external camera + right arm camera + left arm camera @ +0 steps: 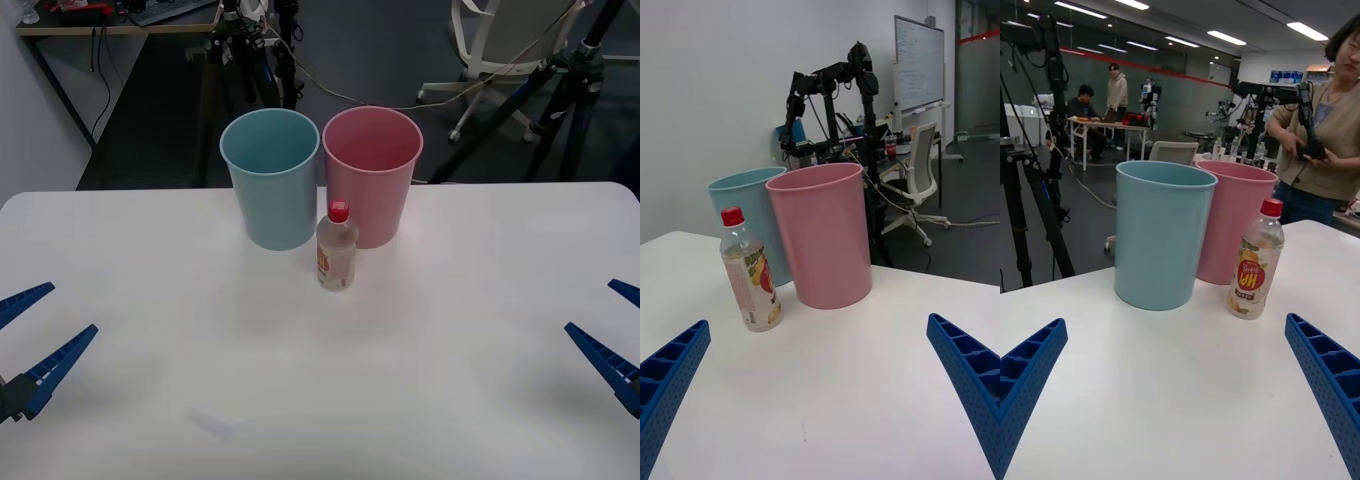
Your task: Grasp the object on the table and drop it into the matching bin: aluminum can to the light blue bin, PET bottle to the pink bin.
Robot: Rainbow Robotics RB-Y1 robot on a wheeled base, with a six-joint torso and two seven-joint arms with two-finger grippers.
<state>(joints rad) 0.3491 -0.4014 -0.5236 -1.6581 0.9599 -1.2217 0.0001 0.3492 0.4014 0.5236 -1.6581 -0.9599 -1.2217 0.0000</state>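
A small clear PET bottle [337, 249] with a red cap and orange-and-white label stands upright on the white table [300, 380], just in front of the gap between the two bins. The light blue bin [271, 178] is on the left and the pink bin [372, 176] on the right, side by side at the table's far edge. My left gripper [28, 345] hovers open at the table's left edge, far from the bottle [1256, 259]. At the right edge my right gripper [612, 335] is open too, well away from the bottle [749, 271]. Nothing is held.
Tripods [540, 90], cables and an office chair [500, 40] stand on the dark floor behind the table. Wide bare tabletop lies between the grippers and the bottle.
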